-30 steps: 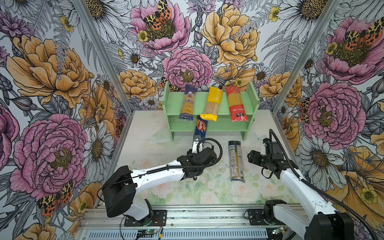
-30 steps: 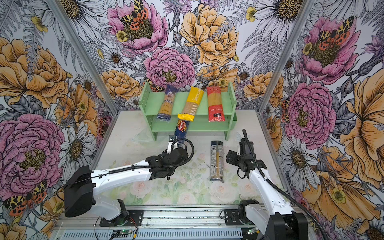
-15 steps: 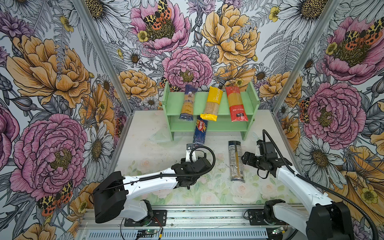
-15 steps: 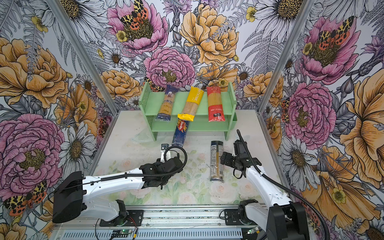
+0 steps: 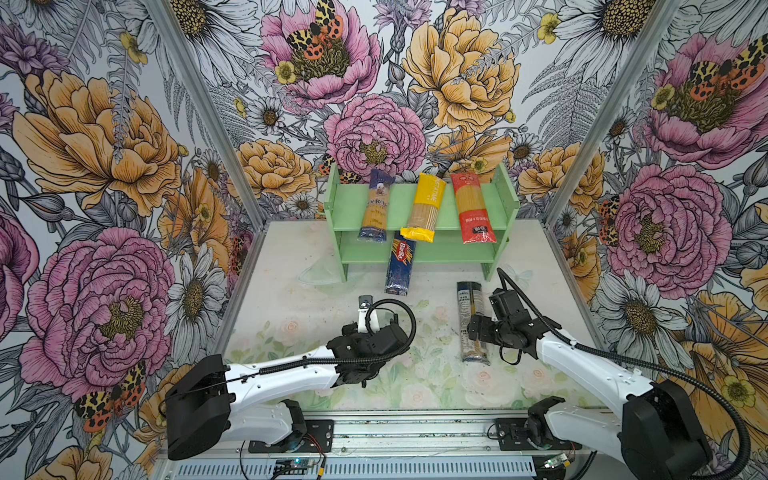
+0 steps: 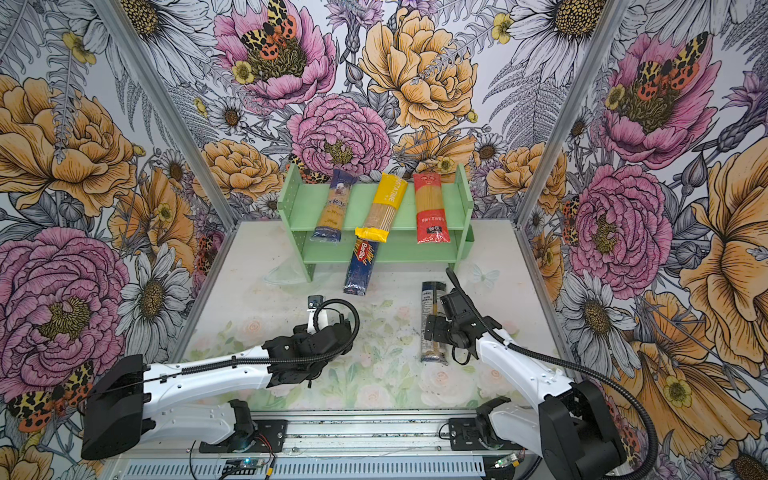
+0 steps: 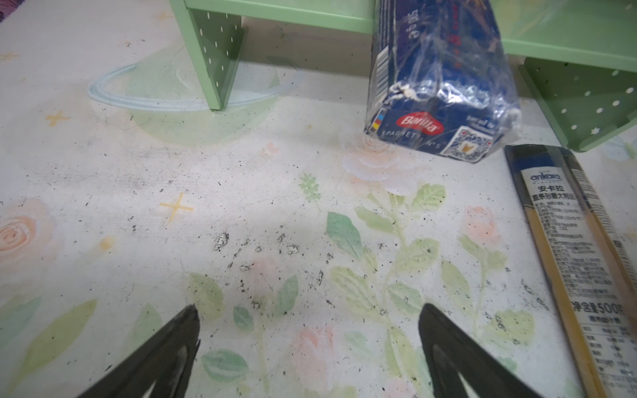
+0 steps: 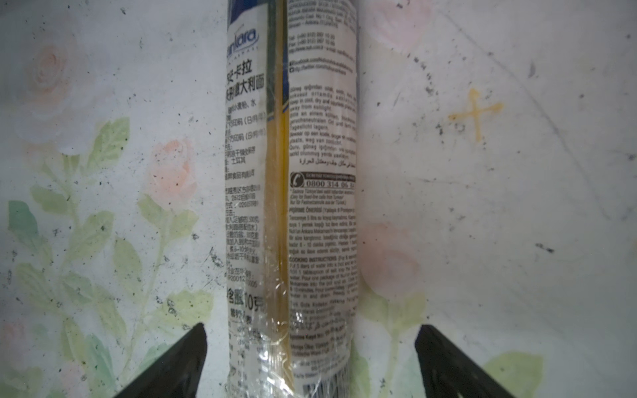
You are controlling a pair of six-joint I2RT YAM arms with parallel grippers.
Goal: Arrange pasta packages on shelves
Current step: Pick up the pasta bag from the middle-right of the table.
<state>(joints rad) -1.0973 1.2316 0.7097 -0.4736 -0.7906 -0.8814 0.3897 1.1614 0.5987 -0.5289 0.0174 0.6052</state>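
**Three packets shelved, two left**

Three pasta packets lie on the upper board of the green shelves (image 5: pixel 349 208), in the upper middle of both top views. They are a blue-ended one (image 5: pixel 376 205), a yellow one (image 5: pixel 424 205) and a red one (image 5: pixel 471 208), each hanging over the front edge. A fourth, the dark blue packet (image 5: pixel 400 266), sits just below them in the frame. It slants, with its far end up on the lower board and its near end sticking out above the table (image 5: pixel 291 291), so I judge it only half placed. The fifth, a clear packet with a white label (image 5: pixel 467 299), lies flat on the table right of centre, apart from the shelves.

The left gripper (image 7: pixel 310 344) is spread wide and empty over bare table, short of the dark blue packet. The right gripper (image 8: pixel 310 351) is also spread wide, with one finger on either side of the clear packet and neither touching it. A grasp there looks like the likely next step.
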